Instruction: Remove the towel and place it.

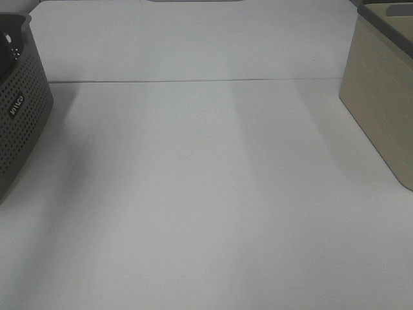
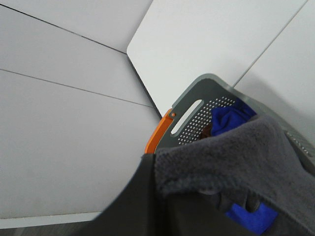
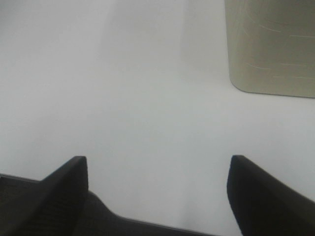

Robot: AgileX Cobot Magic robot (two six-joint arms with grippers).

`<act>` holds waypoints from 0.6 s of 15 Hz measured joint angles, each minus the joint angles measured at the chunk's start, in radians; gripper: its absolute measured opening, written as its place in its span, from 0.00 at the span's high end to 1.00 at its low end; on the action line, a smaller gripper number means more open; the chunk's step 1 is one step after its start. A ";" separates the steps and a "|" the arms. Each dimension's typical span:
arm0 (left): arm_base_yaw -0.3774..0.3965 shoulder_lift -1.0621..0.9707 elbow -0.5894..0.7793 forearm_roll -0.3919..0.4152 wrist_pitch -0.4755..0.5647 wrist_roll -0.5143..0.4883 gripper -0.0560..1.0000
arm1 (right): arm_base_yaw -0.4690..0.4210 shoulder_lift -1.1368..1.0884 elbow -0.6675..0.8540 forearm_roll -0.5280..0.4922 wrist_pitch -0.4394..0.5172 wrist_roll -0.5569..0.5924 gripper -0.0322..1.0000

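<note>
The towel (image 2: 231, 157) hangs bunched just above the gray perforated basket (image 2: 206, 83). Its charcoal pile crosses the rim close to the left wrist camera, so I judge it only part-way out of the basket. The left gripper (image 2: 147, 206) shows only as a dark wedge under the cloth. Its jaws are clamped on the towel (the raised fold shows the hold). Inside the basket a blue cloth (image 2: 229, 118) lies beneath the towel, and an orange piece (image 2: 158, 132) sits against the basket's outer wall. Well away from the basket, across the bare white table (image 1: 206, 194), the right gripper (image 3: 158, 163) hovers near the beige bin (image 3: 270, 44). Its 2 fingers are spread wide with nothing between them, probably parked clear of the lift or ready to take a free end
</note>
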 joint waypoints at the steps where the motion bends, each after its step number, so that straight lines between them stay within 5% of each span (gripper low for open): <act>1: -0.021 -0.001 -0.016 -0.002 0.015 -0.003 0.95 | 0.000 0.008 -0.006 0.015 -0.008 -0.003 0.23; 4: -0.170 -0.004 -0.049 -0.004 0.058 -0.045 0.95 | 0.000 0.148 -0.018 0.212 -0.178 -0.158 0.23; 9: -0.423 0.076 -0.050 -0.034 0.063 -0.122 0.95 | 0.000 0.521 -0.018 0.499 -0.410 -0.642 0.23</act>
